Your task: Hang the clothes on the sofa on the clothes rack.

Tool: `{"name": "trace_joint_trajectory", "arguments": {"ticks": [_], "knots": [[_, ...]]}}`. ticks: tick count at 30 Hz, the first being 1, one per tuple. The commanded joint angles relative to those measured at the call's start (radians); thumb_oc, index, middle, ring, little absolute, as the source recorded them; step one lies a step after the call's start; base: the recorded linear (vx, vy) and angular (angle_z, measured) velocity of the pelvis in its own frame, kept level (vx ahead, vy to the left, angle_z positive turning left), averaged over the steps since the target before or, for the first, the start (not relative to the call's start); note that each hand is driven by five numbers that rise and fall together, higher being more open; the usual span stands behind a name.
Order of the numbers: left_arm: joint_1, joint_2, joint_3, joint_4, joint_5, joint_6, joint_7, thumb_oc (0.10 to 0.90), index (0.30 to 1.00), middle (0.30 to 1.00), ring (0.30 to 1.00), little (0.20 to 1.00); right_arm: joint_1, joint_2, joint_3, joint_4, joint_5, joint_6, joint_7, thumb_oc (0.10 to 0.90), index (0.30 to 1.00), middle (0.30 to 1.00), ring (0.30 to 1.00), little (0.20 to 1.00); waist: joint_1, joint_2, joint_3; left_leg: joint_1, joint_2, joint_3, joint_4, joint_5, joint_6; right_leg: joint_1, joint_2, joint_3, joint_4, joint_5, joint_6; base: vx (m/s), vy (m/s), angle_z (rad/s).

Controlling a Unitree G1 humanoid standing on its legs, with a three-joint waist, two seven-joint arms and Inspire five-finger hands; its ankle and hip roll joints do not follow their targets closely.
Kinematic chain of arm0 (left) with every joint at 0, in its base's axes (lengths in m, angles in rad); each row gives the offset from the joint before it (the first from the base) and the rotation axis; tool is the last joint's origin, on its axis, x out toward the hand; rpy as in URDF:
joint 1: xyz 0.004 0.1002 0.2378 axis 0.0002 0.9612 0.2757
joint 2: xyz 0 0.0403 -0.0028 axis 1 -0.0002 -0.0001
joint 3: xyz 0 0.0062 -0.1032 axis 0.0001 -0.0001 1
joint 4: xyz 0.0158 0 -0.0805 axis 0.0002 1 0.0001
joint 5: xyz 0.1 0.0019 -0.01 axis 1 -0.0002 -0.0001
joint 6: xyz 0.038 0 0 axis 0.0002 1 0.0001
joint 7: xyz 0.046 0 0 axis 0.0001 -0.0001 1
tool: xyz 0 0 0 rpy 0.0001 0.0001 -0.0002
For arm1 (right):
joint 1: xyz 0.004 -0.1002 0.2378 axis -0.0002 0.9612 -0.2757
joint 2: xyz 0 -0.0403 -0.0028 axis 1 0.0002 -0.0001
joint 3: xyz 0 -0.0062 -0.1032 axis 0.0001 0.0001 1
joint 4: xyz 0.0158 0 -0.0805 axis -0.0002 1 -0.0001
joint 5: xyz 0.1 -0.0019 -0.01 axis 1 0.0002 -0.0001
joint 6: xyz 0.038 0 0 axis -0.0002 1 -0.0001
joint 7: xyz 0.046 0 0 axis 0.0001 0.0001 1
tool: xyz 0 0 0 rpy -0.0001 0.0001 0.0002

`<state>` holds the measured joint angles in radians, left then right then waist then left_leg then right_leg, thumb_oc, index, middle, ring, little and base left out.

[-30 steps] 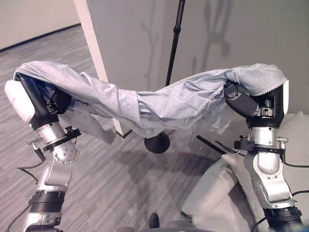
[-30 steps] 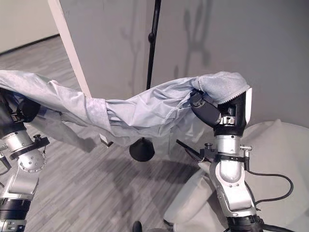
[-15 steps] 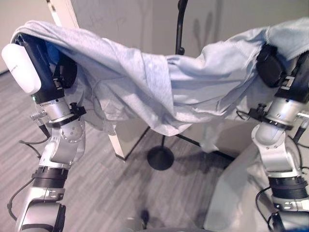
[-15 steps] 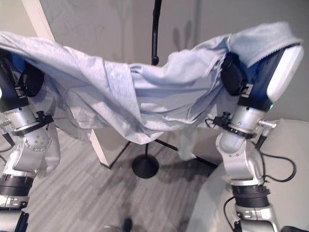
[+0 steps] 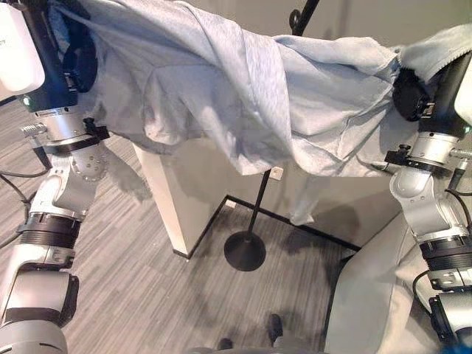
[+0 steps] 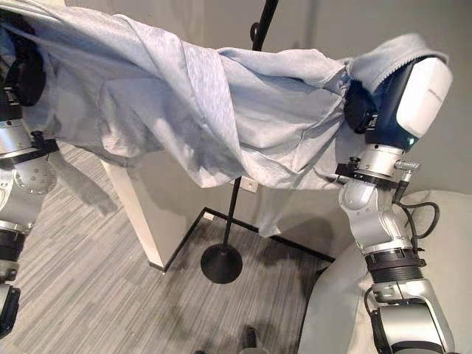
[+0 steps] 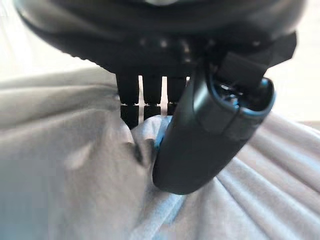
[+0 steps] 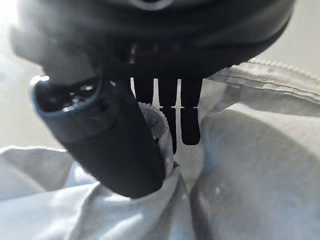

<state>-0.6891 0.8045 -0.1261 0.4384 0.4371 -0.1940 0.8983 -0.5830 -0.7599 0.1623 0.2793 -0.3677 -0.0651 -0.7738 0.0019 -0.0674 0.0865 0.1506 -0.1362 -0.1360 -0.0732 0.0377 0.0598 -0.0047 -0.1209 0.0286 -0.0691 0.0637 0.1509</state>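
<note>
While pinched between thumb and fingers [image 7: 131,111] of left hand [image 5: 70,55] at 10 o'clock and right hand [image 6: 369,110] at 2, pale garment [image 5: 243,88] spanning high before rack pole [image 6: 240,173]. Could slip, or sagging middle snag the pole.

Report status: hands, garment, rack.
Left hand and right hand both shut on the grey garment, stretched high between them. Rack pole directly behind the sagging cloth. Not hung yet.
</note>
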Motion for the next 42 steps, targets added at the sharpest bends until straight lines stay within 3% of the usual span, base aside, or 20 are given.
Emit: {"name": "trace_joint_trajectory", "arguments": {"ticks": [1, 2, 3, 4, 5, 8, 13, 15, 16, 17, 20, 21, 23, 26, 32, 37, 39, 40, 42], "knots": [[-0.180, 0.065, -0.091, 0.081, -0.064, 0.004, 0.011, 0.400, 0.300, 0.300, 0.300, 0.300, -0.203, -0.134, 0.058, 0.110, 0.061, -0.023, -0.023, 0.400, 0.300, 0.300, 0.300, 0.300, 0.024, 0.010, -0.149, 0.001, 0.216, -0.048, -0.014, -0.093, -0.100, -0.001, 0.048, -0.031, -0.015, 0.044, -0.005, 0.19, -0.237, 0.15], [-0.232, 0.072, -0.157, 0.133, -0.073, 0.005, -0.017, 0.400, 0.300, 0.300, 0.300, 0.300, -0.245, -0.152, 0.095, 0.152, 0.084, -0.038, -0.020, 0.400, 0.300, 0.300, 0.300, 0.300, 0.016, 0.013, -0.165, 0.000, 0.264, -0.051, -0.014, -0.097, -0.121, 0.011, 0.084, -0.042, -0.018, 0.018, -0.011, 0.19, -0.240, 0.16], [-0.241, 0.071, -0.163, 0.140, -0.075, 0.003, -0.016, 0.400, 0.300, 0.300, 0.300, 0.300, -0.250, -0.153, 0.098, 0.160, 0.086, -0.041, -0.022, 0.400, 0.300, 0.300, 0.300, 0.300, 0.015, 0.014, -0.164, -0.002, 0.267, -0.053, -0.014, -0.098, -0.124, 0.010, 0.087, -0.045, -0.018, 0.017, -0.013, 0.21, -0.302, 0.31], [-0.281, 0.085, -0.214, 0.194, -0.077, 0.012, -0.038, 0.400, 0.300, 0.300, 0.300, 0.300, -0.286, -0.181, 0.133, 0.195, 0.095, -0.051, -0.022, 0.400, 0.300, 0.300, 0.300, 0.300, 0.006, 0.017, -0.176, -0.004, 0.310, -0.054, -0.014, -0.096, -0.142, 0.013, 0.116, -0.053, -0.018, 0.001, -0.017, 0.13, -0.216, 0.35], [-0.296, 0.086, -0.232, 0.206, -0.076, 0.015, -0.048, 0.400, 0.300, 0.300, 0.300, 0.300, -0.302, -0.185, 0.146, 0.210, 0.098, -0.055, -0.021, 0.400, 0.300, 0.300, 0.300, 0.300, 0.000, 0.021, -0.179, -0.002, 0.323, -0.052, -0.014, -0.098, -0.148, 0.014, 0.128, -0.055, -0.018, -0.002, -0.023, 0.13, -0.213, 0.39], [-0.336, 0.098, -0.280, 0.239, -0.072, 0.011, -0.061, 0.400, 0.300, 0.300, 0.300, 0.300, -0.341, -0.193, 0.180, 0.254, 0.109, -0.067, -0.025, 0.400, 0.300, 0.300, 0.300, 0.300, -0.004, 0.023, -0.175, 0.005, 0.345, -0.040, -0.009, -0.094, -0.160, 0.022, 0.141, -0.056, -0.018, -0.008, -0.032, 0.13, -0.125, 0.07], [-0.387, 0.092, -0.367, 0.328, -0.055, 0.021, -0.104, 0.400, 0.300, 0.300, 0.300, 0.300, -0.387, -0.203, 0.227, 0.315, 0.142, -0.093, -0.024, 0.400, 0.300, 0.300, 0.300, 0.300, -0.010, 0.011, -0.138, -0.045, 0.364, 0.022, 0.173, -0.076, -0.182, 0.051, 0.136, -0.062, -0.018, -0.013, -0.047, 0.06, -0.058, 0.02], [-0.443, 0.083, -0.430, 0.391, -0.047, 0.022, -0.115, 0.400, 0.300, 0.300, 0.300, 0.300, -0.433, -0.207, 0.263, 0.344, 0.149, -0.096, -0.027, 0.400, 0.300, 0.300, 0.300, 0.300, -0.011, 0.006, -0.112, -0.081, 0.337, 0.036, 0.225, -0.071, -0.167, 0.055, 0.117, -0.056, -0.018, -0.013, -0.047, 0.03, 0.035, 0.12], [-0.465, 0.086, -0.469, 0.449, -0.031, 0.037, -0.124, 0.400, 0.300, 0.300, 0.300, 0.300, -0.448, -0.204, 0.278, 0.357, 0.160, -0.103, -0.022, 0.400, 0.300, 0.300, 0.300, 0.300, -0.008, -0.002, -0.098, -0.123, 0.274, 0.022, 0.213, -0.105, -0.148, 0.056, 0.101, -0.048, -0.018, -0.013, -0.047, 0.04, 0.048, 0.06], [-0.473, 0.094, -0.490, 0.473, -0.021, 0.045, -0.133, 0.400, 0.300, 0.300, 0.300, 0.300, -0.455, -0.204, 0.286, 0.365, 0.163, -0.106, -0.021, 0.400, 0.300, 0.300, 0.300, 0.300, -0.006, -0.001, -0.095, -0.142, 0.241, 0.013, 0.189, -0.108, -0.139, 0.054, 0.098, -0.046, -0.018, -0.013, -0.046, 0.06, 0.071, 0.10], [-0.465, 0.104, -0.519, 0.562, -0.028, 0.046, -0.162, 0.400, 0.300, 0.300, 0.300, 0.300, -0.476, -0.179, 0.328, 0.423, 0.165, -0.113, -0.019, 0.400, 0.300, 0.300, 0.300, 0.300, 0.022, 0.015, -0.076, -0.211, 0.113, -0.060, 0.073, -0.027, -0.110, 0.059, 0.118, -0.022, -0.018, -0.019, -0.052, 0.05, 0.065, -0.04], [-0.464, 0.104, -0.518, 0.562, -0.028, 0.046, -0.162, 0.400, 0.300, 0.300, 0.300, 0.300, -0.478, -0.179, 0.329, 0.424, 0.166, -0.113, -0.019, 0.400, 0.300, 0.300, 0.300, 0.300, 0.021, 0.015, -0.076, -0.209, 0.113, -0.060, 0.071, -0.026, -0.110, 0.060, 0.118, -0.022, -0.018, -0.019, -0.052, 0.05, 0.018, -0.51], [-0.445, 0.104, -0.529, 0.610, -0.048, 0.032, -0.194, 0.400, 0.300, 0.300, 0.300, 0.300, -0.499, -0.156, 0.372, 0.500, 0.180, -0.105, 0.005, 0.400, 0.300, 0.300, 0.300, 0.300, 0.041, 0.035, -0.057, -0.261, 0.057, -0.116, 0.050, 0.017, -0.113, 0.082, 0.149, 0.024, -0.018, -0.034, -0.059, 0.09, 0.049, -0.44], [-0.398, 0.059, -0.518, 0.638, -0.067, 0.017, -0.218, 0.400, 0.300, 0.300, 0.300, 0.300, -0.469, -0.121, 0.404, 0.582, 0.191, -0.097, 0.054, 0.400, 0.300, 0.300, 0.300, 0.300, 0.035, 0.042, -0.074, -0.198, 0.078, -0.115, -0.003, 0.051, -0.095, 0.089, 0.152, 0.025, -0.018, -0.044, -0.064, 0.12, 0.095, -0.59], [-0.250, -0.041, -0.424, 0.665, -0.176, -0.023, -0.283, 0.400, 0.300, 0.300, 0.300, 0.300, -0.397, -0.048, 0.464, 0.663, 0.151, -0.060, 0.150, 0.400, 0.300, 0.300, 0.300, 0.300, 0.027, 0.033, -0.108, -0.168, 0.082, -0.091, -0.014, 0.038, -0.092, 0.086, 0.135, 0.035, -0.018, -0.056, -0.062, 0.10, 0.077, -0.20], [-0.087, -0.119, -0.329, 0.631, -0.243, -0.049, -0.311, 0.400, 0.300, 0.300, 0.300, 0.300, -0.275, 0.016, 0.419, 0.566, 0.127, -0.050, 0.185, 0.400, 0.300, 0.300, 0.300, 0.300, 0.016, 0.032, -0.113, -0.163, 0.082, -0.071, -0.014, 0.021, -0.082, 0.079, 0.128, 0.052, -0.018, -0.055, -0.058, 0.03, 0.053, -0.08], [0.001, -0.183, -0.233, 0.504, -0.328, -0.065, -0.293, 0.400, 0.300, 0.300, 0.300, 0.300, -0.170, 0.055, 0.348, 0.430, 0.124, -0.048, 0.188, 0.400, 0.300, 0.300, 0.300, 0.300, 0.015, 0.032, -0.108, -0.165, 0.079, -0.070, -0.014, 0.015, -0.074, 0.070, 0.127, 0.062, -0.018, -0.056, -0.057, 0.01, 0.061, -0.03], [0.006, -0.182, -0.231, 0.499, -0.328, -0.062, -0.293, 0.400, 0.300, 0.300, 0.300, 0.300, -0.165, 0.054, 0.346, 0.424, 0.123, -0.046, 0.189, 0.400, 0.300, 0.300, 0.300, 0.300, 0.015, 0.032, -0.110, -0.165, 0.079, -0.070, -0.014, 0.014, -0.073, 0.071, 0.127, 0.062, -0.018, -0.056, -0.057, 0.01, 0.040, -0.06], [0.113, -0.259, -0.125, 0.315, -0.433, -0.089, -0.275, 0.558, 0.538, 0.538, 0.538, 0.538, -0.033, 0.106, 0.250, 0.234, 0.158, -0.062, 0.203, 0.400, 0.300, 0.300, 0.300, 0.300, 0.015, 0.026, -0.105, -0.164, 0.078, -0.071, -0.014, 0.007, -0.066, 0.069, 0.125, 0.068, -0.018, -0.058, -0.059, 0.01, 0.021, -0.07]]}}
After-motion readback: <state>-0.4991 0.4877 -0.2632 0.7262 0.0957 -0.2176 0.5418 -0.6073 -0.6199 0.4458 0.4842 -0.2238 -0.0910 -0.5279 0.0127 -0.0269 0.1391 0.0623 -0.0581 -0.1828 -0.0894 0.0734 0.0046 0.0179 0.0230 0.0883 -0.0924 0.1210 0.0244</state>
